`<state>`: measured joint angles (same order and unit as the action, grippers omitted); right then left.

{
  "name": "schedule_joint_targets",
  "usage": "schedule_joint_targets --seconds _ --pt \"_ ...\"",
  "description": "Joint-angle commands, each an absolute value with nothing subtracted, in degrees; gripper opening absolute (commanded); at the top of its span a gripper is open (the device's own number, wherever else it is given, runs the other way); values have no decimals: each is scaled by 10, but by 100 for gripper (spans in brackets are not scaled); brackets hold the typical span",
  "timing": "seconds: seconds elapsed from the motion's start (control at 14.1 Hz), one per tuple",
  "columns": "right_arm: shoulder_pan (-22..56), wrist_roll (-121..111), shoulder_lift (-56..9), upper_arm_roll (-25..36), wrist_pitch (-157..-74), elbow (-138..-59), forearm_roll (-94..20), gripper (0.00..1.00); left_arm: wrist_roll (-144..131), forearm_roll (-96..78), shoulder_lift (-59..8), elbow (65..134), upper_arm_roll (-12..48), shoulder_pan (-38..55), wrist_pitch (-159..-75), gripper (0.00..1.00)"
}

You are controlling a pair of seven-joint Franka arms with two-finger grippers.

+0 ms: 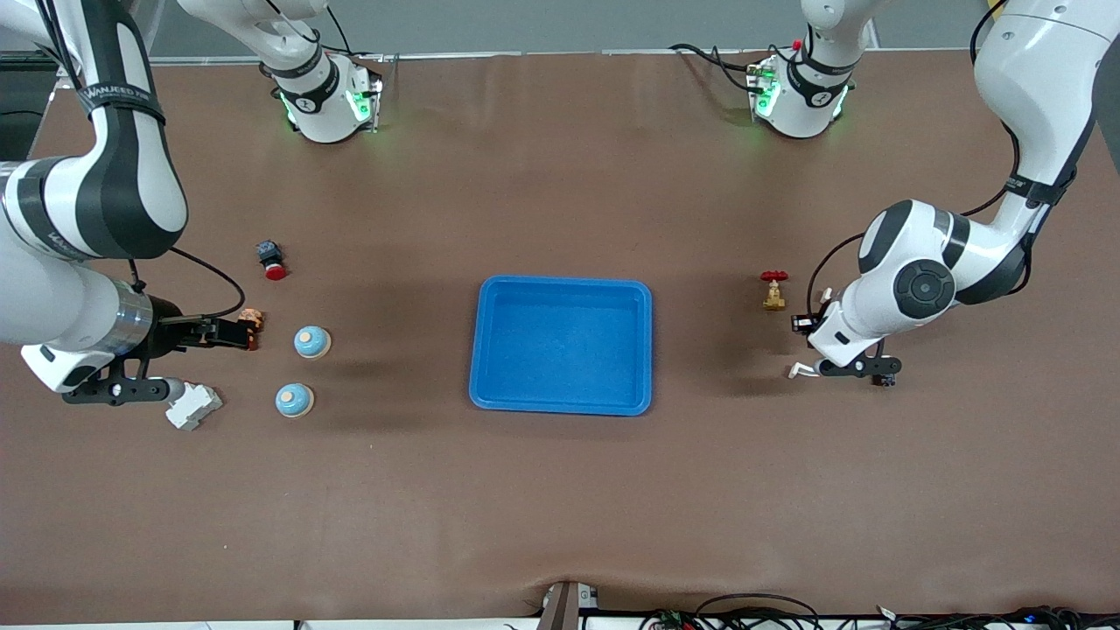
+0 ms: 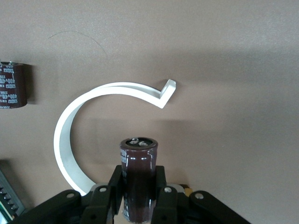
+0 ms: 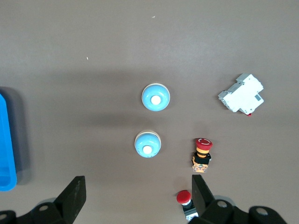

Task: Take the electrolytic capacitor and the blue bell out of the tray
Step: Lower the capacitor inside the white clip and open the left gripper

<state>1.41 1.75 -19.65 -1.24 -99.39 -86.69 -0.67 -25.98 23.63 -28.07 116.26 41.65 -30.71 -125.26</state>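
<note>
My left gripper [image 1: 802, 325] is shut on a dark brown capacitor [image 2: 138, 172] and holds it above the table at the left arm's end. In the left wrist view the gripper [image 2: 138, 196] clamps the capacitor's body on both sides. Two blue bells [image 1: 311, 341] [image 1: 294, 400] stand at the right arm's end, and both show in the right wrist view [image 3: 148, 143] [image 3: 156, 97]. My right gripper [image 1: 229, 333] is open and empty, up in the air beside the bells; its fingers are wide apart in its wrist view [image 3: 138, 191]. The blue tray [image 1: 564, 282] sits mid-table.
A white curved clip [image 2: 70, 121] and a second capacitor [image 2: 11, 86] lie under the left gripper. A brass valve with a red handle [image 1: 773, 290] stands nearby. A white breaker [image 1: 194, 407], an orange push button [image 1: 251, 319] and a red-capped button [image 1: 271, 260] lie by the bells.
</note>
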Motion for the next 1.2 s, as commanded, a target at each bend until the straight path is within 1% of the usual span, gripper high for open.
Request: schedule_joint_targets --seconds 0.0,0.21,0.64,0.85,1.13 --pt "12 29 -192 -12 -981 -854 5 100 -265 246 -278 1176 420 -317 -1273 0" --pt "11 36 -191 -11 -980 -843 4 100 -265 246 -284 1184 415 -317 -1290 0" --pt "13 35 -167 -12 -979 -843 4 100 -265 267 -290 1196 403 -321 -1303 0" --pt "12 38 -155 -11 -955 -843 5 100 -265 272 -296 1205 391 -322 -1325 0" --pt "11 36 -130 -10 -927 -843 5 100 -265 272 -300 1210 387 -322 -1331 0"
